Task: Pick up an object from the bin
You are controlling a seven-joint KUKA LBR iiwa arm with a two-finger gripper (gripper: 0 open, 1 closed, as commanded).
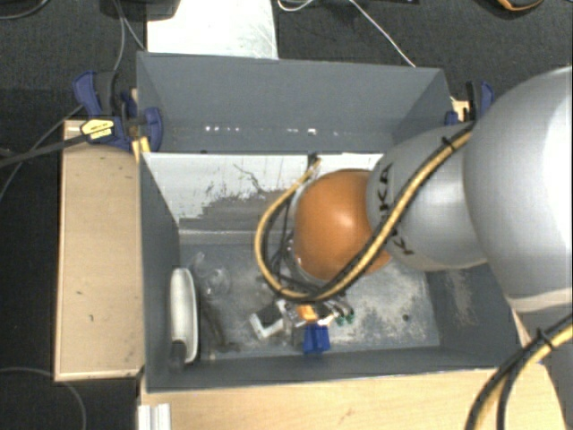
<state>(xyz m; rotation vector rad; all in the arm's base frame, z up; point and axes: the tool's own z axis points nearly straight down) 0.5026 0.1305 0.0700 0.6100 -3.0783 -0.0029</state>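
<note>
My gripper (290, 309) is low over the front middle of the bin, mostly hidden under the orange dome on the wrist. Right below it lies a small cluster of things: a white and silver piece (266, 323), a small blue piece (315, 339), an orange bit (308, 312) and a green bit (345, 313). I cannot tell whether any of them is held.
A long white oval thing (183, 314) lies along the bin's left wall. A thin dark stick (213, 327) and a small clear piece (215, 282) lie beside it. The arm and its looping cables cover the bin's right half.
</note>
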